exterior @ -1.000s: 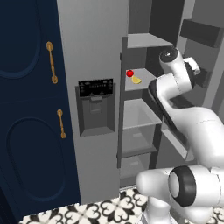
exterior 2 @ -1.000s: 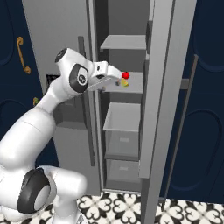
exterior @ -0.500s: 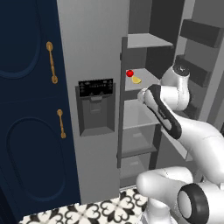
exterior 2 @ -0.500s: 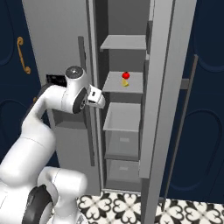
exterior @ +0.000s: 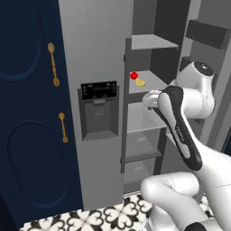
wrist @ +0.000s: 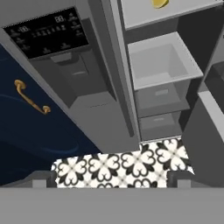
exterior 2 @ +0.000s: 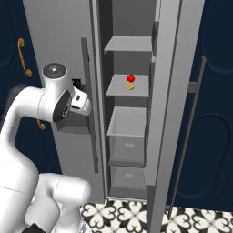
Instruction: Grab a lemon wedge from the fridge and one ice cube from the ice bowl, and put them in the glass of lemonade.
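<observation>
The tall grey two-door fridge (exterior: 97,58) stands with its right door swung open, baring a column of grey shelves and drawers. On the second shelf from the top (exterior 2: 129,87) lies the small bright yellow lemon wedge (exterior: 141,83), and a small red ball (exterior: 134,76) sits touching it at its 10 o'clock in the left base view; in the right base view the ball (exterior 2: 131,78) sits at the wedge's (exterior 2: 130,86) 12 o'clock. In the hand view the wedge (wrist: 160,3) shows at the top edge, at 1 o'clock from centre.

The two-finger gripper (wrist: 112,178) hangs empty with its jaws spread wide, its small dark fingertips (wrist: 40,180) far apart at the bottom of the hand view, pointing down over the black-and-white patterned floor tiles (wrist: 122,166) in front of the fridge. The black dispenser panel (exterior: 99,90) sits at 9 o'clock from the wedge in the left base view, above the recess. Navy cabinets with gold handles (exterior: 54,64) flank the fridge at 9 o'clock.
</observation>
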